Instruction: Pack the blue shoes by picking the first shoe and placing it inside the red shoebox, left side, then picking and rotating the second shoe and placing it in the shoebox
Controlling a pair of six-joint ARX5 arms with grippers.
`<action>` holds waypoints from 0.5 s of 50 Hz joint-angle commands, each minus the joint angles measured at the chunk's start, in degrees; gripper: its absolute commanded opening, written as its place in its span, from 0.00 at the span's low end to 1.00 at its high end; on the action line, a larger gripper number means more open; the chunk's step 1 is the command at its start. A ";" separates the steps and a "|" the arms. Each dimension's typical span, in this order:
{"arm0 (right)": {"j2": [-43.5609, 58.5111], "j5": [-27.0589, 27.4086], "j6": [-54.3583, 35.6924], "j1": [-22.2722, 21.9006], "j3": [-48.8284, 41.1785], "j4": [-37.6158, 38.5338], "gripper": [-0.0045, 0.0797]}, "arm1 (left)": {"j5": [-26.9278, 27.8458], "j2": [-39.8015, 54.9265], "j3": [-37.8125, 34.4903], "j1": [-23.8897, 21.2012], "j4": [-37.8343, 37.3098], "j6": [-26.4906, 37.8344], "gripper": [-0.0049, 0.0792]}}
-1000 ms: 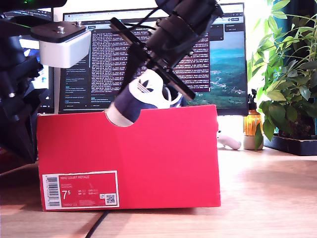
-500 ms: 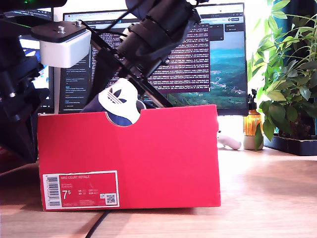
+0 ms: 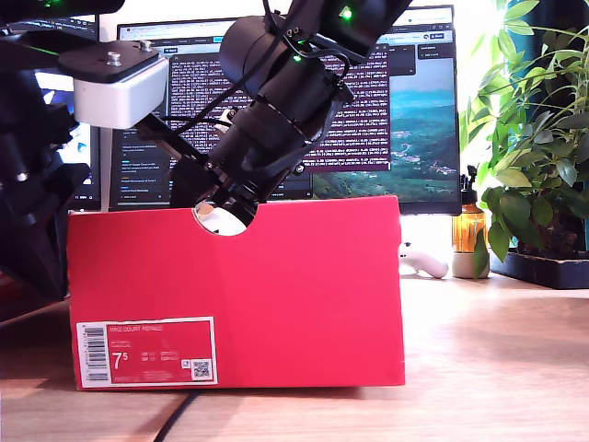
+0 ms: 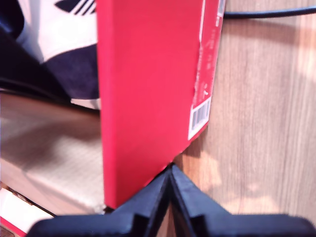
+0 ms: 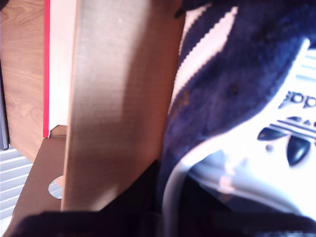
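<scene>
Navy shoe (image 5: 232,84) sits low inside the shoebox (image 3: 276,295), pinched by my second gripper (image 5: 163,197); releasing remains. My first gripper (image 4: 170,170) hangs pressed together outside.

My first gripper (image 4: 170,173) hangs outside the box (image 3: 304,295), just beside its labelled wall, jaws pressed together. My second gripper (image 5: 163,197) reaches down inside the box, clamped on a shoe (image 5: 237,89).
</scene>
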 commanded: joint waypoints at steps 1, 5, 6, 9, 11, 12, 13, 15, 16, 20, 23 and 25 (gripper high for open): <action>-0.83 -0.02 -0.17 0.26 1.53 1.55 0.14 | -0.07 0.63 -0.74 -0.11 0.68 -0.33 0.04; -0.83 -0.11 -0.17 0.15 1.53 1.31 0.28 | -0.07 0.63 -0.74 -0.11 0.66 -0.35 0.04; -0.83 -0.26 -0.17 0.15 1.53 1.25 0.32 | -0.07 0.63 -0.74 -0.11 0.66 -0.35 0.04; -0.83 -0.79 -0.15 0.11 1.53 0.90 0.38 | -0.04 0.63 -0.74 -0.11 0.61 -0.33 0.04; -0.83 -0.87 -0.17 0.11 1.64 0.61 0.38 | -0.04 0.63 -0.74 -0.11 0.59 -0.33 0.04; -0.85 -0.87 -0.22 0.11 1.75 0.33 0.38 | -0.04 0.63 -0.74 -0.11 0.59 -0.33 0.04; -0.85 -0.87 -0.28 0.09 1.90 0.02 0.38 | -0.07 0.63 -0.74 -0.11 0.55 -0.33 0.04; -0.85 -0.87 -0.48 -0.09 2.25 -0.59 0.38 | -0.07 0.63 -0.74 -0.11 0.44 -0.33 0.04; -0.85 -0.90 -0.52 -0.22 2.54 -1.11 0.38 | -0.07 0.63 -0.74 -0.11 0.39 -0.35 0.04; -0.85 -0.87 -0.85 -0.57 3.89 -3.80 0.38 | -0.07 0.63 -0.74 -0.11 0.35 -0.35 0.04; -0.85 -0.63 -2.27 -0.94 5.16 -5.75 0.38 | -0.04 0.63 -0.74 -0.11 0.37 -0.35 0.04; -0.87 -0.57 -3.04 -1.09 6.23 -7.06 0.38 | -0.04 0.63 -0.74 -0.11 0.42 -0.33 0.04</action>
